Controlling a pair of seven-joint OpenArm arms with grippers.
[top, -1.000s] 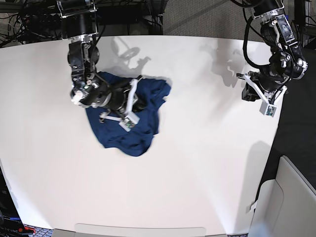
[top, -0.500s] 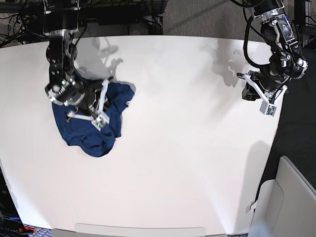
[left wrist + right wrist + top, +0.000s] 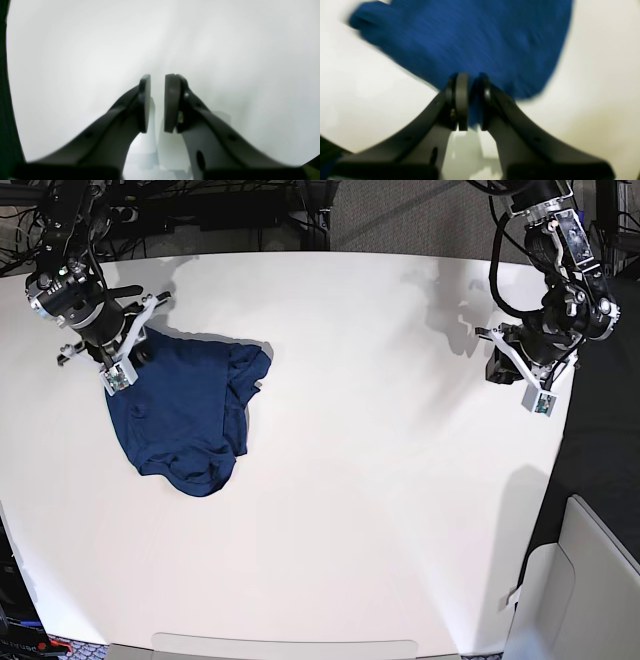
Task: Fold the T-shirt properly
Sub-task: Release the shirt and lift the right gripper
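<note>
Left wrist view: the left tool [image 3: 157, 102] hangs over bare white table [image 3: 75, 50], jaws parted by a narrow gap, nothing between them. Released, idle, likely parked out of the way while the other arm works.

Right wrist view: the right tool [image 3: 470, 105] is clenched on an edge of the T-shirt [image 3: 470, 37], blue cloth pinched between the pads. The rest of the shirt spreads away from the tool across the table, blurred. The grip looks meant for dragging the cloth out flat before any fold.

Base view: one T-shirt [image 3: 185, 415], crumpled and only partly spread, lies on the table [image 3: 380, 480] just below the right tool [image 3: 118, 365], which holds its upper corner. The left tool [image 3: 530, 375] is well apart from the shirt, at the table's opposite edge. Count: one shirt, two tools, one table. Folding proper hasn't begun, I'd say; the shirt first needs flattening.
</note>
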